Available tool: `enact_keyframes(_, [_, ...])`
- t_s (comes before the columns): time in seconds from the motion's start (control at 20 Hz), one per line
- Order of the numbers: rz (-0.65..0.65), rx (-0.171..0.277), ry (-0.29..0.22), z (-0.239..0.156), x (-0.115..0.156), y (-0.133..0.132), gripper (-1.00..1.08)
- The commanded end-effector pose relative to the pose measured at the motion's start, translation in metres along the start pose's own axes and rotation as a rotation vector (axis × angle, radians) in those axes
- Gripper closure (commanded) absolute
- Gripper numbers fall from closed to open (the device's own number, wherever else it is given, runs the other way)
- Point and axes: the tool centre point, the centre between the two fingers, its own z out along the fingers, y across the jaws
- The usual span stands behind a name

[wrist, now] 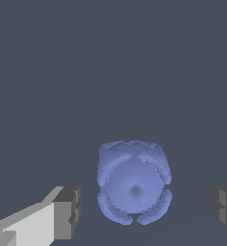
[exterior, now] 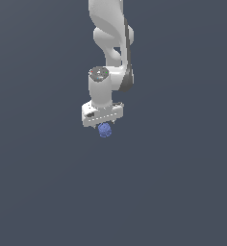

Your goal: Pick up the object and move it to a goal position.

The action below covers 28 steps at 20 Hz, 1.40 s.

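Exterior view: my arm (exterior: 110, 43) hangs down from the top of the frame, white, with the gripper (exterior: 104, 126) at its lowest point over a plain dark grey ground. The ball (exterior: 105, 130), small, blue-violet, sits directly under the gripper body, partly tucked beneath it; much narrower than the white housing above. From this view my fingers are barely visible, so contact cannot be judged here. Wrist view: the ball (wrist: 134, 188) fills the lower middle, bumpy and faceted, with a rounder smooth patch at its centre. One finger (wrist: 67, 213), dark grey pad on a white link, stands to one side of it; the other pad shows only at the frame edge on the opposite side. Clear grey gaps lie between each pad and the ball, so my gripper (wrist: 144, 210) is spread wide with the ball between the pads, untouched by either
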Motion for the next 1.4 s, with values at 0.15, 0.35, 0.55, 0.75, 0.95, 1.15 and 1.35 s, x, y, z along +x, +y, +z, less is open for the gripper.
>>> enact_keyframes(0.15, [-0.022, 0.002, -0.001, 0.005, -0.007, -0.002, -0.92])
enact_keyframes(0.35, [-0.018, 0.002, -0.002, 0.007, -0.006, -0.002, -0.92])
enact_keyframes(0.55, [-0.019, 0.002, -0.002, 0.019, -0.007, -0.002, -0.92])
enact_keyframes(0.75, [-0.021, 0.002, -0.001, 0.038, -0.007, -0.003, -0.92])
enact_keyframes(0.95, [-0.022, 0.002, -0.001, 0.051, -0.007, -0.003, -0.92])
enact_keyframes(1.15, [-0.022, 0.002, -0.001, 0.055, -0.007, -0.003, -0.92])
enact_keyframes(1.35, [-0.022, 0.002, -0.001, 0.055, -0.007, -0.003, 1.08])
